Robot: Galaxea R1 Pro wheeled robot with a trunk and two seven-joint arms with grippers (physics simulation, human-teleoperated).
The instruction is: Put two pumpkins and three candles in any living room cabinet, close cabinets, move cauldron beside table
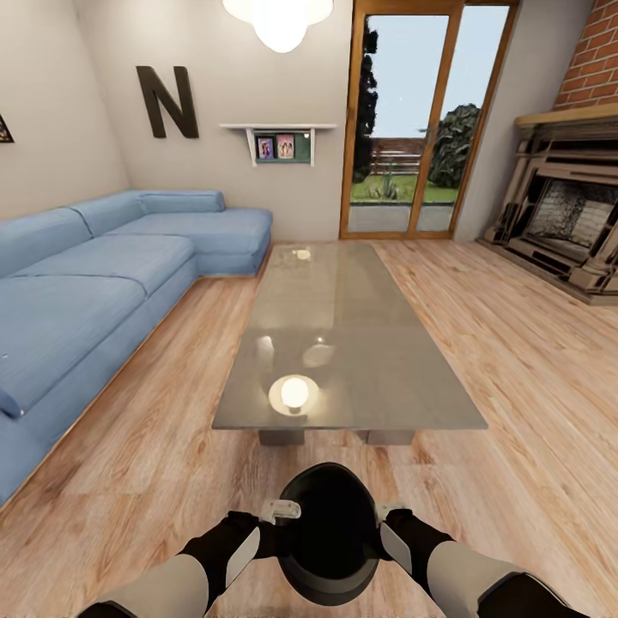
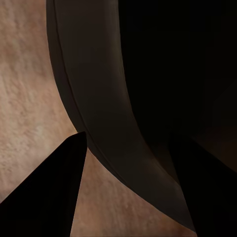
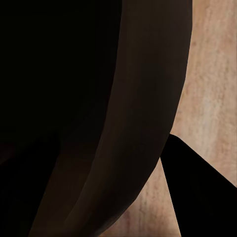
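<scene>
The black cauldron (image 1: 329, 532) hangs low in front of me, mouth tilted toward the head camera, a short way before the near end of the glass-topped table (image 1: 360, 343). My left gripper (image 1: 279, 522) is shut on its left rim and my right gripper (image 1: 384, 518) on its right rim. In the left wrist view the cauldron wall (image 2: 98, 113) runs between the dark fingers (image 2: 44, 197) of the left gripper (image 2: 128, 197). The right wrist view shows the cauldron rim (image 3: 143, 123) inside the right gripper (image 3: 113, 197), one finger (image 3: 202, 197) outside it. Pumpkins, candles and cabinet are out of view.
A blue corner sofa (image 1: 94, 283) lines the left wall. A brick fireplace (image 1: 566, 223) stands at the right, a glass door (image 1: 416, 129) at the back. Wood floor (image 1: 532, 369) runs along both sides of the table. A lamp reflection (image 1: 294, 393) glows on the glass.
</scene>
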